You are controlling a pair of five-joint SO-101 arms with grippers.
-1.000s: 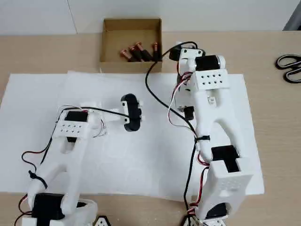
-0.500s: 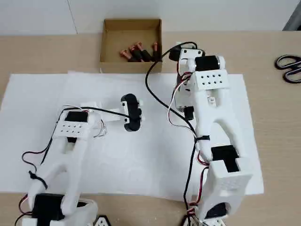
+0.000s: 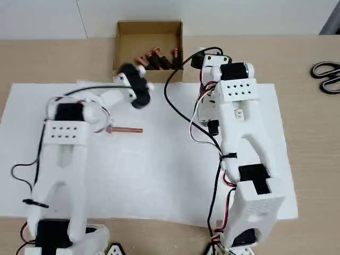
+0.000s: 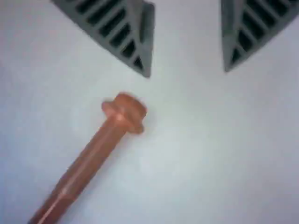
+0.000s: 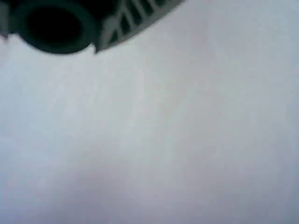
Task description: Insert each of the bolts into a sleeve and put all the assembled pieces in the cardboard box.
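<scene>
A copper bolt [image 3: 125, 129] lies flat on the white paper [image 3: 159, 175], its flanged head [image 4: 125, 111] pointing toward my left arm. My left gripper [image 4: 186, 46] hangs open just above the paper, and the bolt's head lies a little short of its grey fingertips [image 4: 140, 42], apart from them. A black sleeve [image 5: 53, 25] shows end-on against a ribbed finger [image 5: 131, 18] of my right gripper, held low over bare paper. The cardboard box [image 3: 119, 50] at the back holds several assembled pieces [image 3: 155, 58].
My right arm [image 3: 236, 111] stretches along the right side of the paper, with a black cable [image 3: 167, 90] looping past the box. Scissors [image 3: 326, 74] lie at the far right edge of the wooden table.
My left arm has swung away from the table's middle toward the back left, near the box. The bolt on the paper has come into sight. The right arm has not moved.
</scene>
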